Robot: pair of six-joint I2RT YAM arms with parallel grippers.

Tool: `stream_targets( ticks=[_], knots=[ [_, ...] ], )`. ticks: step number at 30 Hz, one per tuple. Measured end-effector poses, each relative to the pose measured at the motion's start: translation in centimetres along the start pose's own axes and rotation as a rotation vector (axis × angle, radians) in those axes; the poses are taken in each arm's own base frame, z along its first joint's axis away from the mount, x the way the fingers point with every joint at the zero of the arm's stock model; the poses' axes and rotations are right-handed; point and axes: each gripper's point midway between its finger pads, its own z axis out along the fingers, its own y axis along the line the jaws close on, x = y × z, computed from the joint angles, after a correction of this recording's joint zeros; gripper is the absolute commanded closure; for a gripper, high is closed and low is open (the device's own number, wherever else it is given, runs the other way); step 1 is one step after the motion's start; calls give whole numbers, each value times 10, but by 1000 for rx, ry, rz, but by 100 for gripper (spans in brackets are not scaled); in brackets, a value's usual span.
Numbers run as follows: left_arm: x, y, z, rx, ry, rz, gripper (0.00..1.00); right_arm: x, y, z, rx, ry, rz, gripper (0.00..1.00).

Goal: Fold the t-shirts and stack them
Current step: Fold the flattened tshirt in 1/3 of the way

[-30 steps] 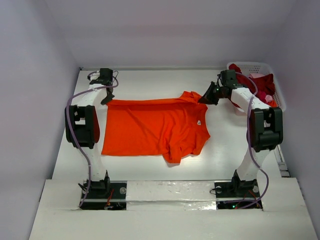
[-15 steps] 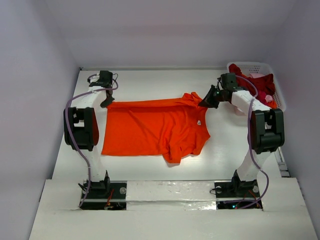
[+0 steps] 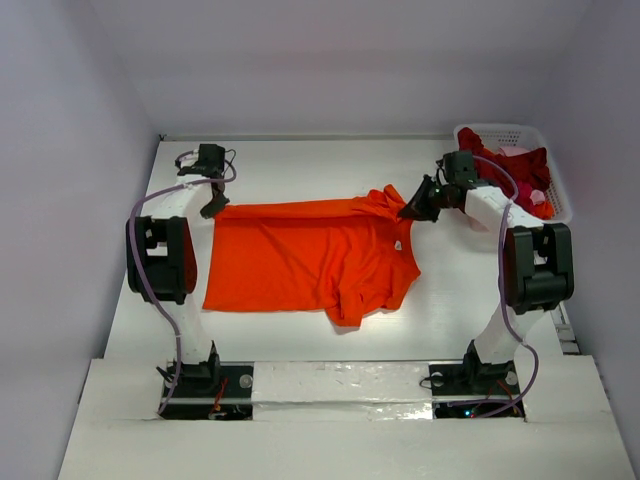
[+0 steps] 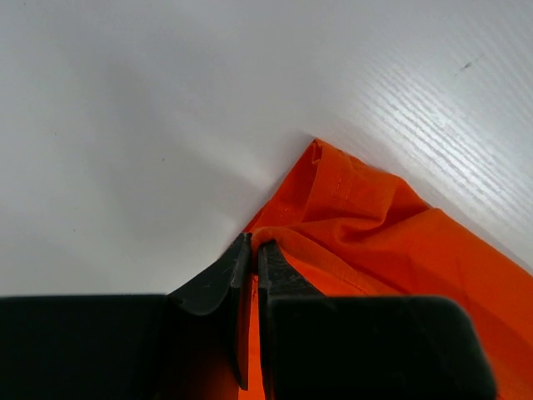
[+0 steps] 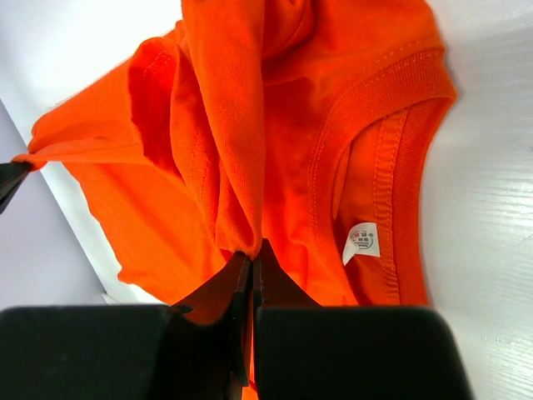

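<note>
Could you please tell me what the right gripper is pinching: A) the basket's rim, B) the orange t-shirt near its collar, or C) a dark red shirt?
B: the right gripper is shut on a bunched fold of the orange t-shirt beside its collar.

White neck tag [image 5: 361, 241] inside orange t-shirt [image 5: 275, 150] collar, print too small to read

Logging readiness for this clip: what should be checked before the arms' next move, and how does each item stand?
1. Left pincer shut on plain bright orange cloth t-shirt's far corner: ok.
2. Right pincer shut on its bunched shoulder cloth: ok.
3. Far edge straight between the grips: ok.
4. Near sleeve flat: not ok, rumpled.
5. Dark red shirts at white plastic lattice basket, apart from the orange one: ok.
</note>
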Motion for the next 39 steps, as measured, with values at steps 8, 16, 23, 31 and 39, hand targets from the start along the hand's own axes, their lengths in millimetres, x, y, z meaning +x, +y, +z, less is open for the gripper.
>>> stream_targets(
  ticks=[8, 16, 23, 31, 39],
  knots=[
    [15, 4, 4, -4, 40, 15, 100, 6, -6, 3, 8, 14, 8, 100],
    [37, 8, 9, 3, 99, 32, 100, 20, -21, 9, 32, 40, 27, 100],
    [55, 12, 13, 2, 143, 46, 100, 29, -32, 14, 41, 50, 41, 100],
    [61, 14, 14, 0, 158, 50, 100, 37, -42, 17, 61, 53, 56, 100],
    [65, 17, 15, -8, 168, 55, 100, 44, -47, 14, 70, 36, 83, 100]
  ],
)
